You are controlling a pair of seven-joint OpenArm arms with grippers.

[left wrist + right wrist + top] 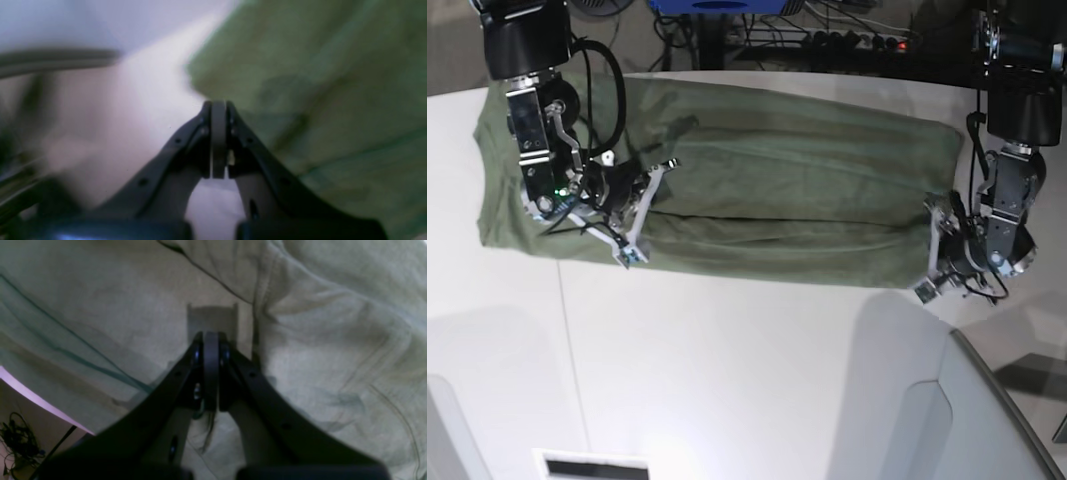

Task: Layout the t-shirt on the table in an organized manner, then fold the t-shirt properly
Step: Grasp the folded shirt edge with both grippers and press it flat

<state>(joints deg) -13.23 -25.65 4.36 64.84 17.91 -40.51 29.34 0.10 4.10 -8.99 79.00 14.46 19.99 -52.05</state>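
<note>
The olive-green t-shirt (777, 190) lies in a long band across the far half of the white table (727, 370), with a lengthwise crease through its middle. My right gripper (645, 208) is down on the shirt's left part. In the right wrist view its jaws (210, 335) are shut with nothing between them, casting a shadow on the wrinkled cloth (317, 340). My left gripper (935, 255) sits at the shirt's right end. In the left wrist view it (218, 104) is shut and empty, right at the edge of the blurred green cloth (317, 83), with bare table (150, 83) to its left.
A grey angled panel (987, 430) rises at the near right corner. Cables and a power strip (847, 40) lie beyond the table's far edge. The table edge (33, 396) and floor cables (16, 440) show at the lower left of the right wrist view.
</note>
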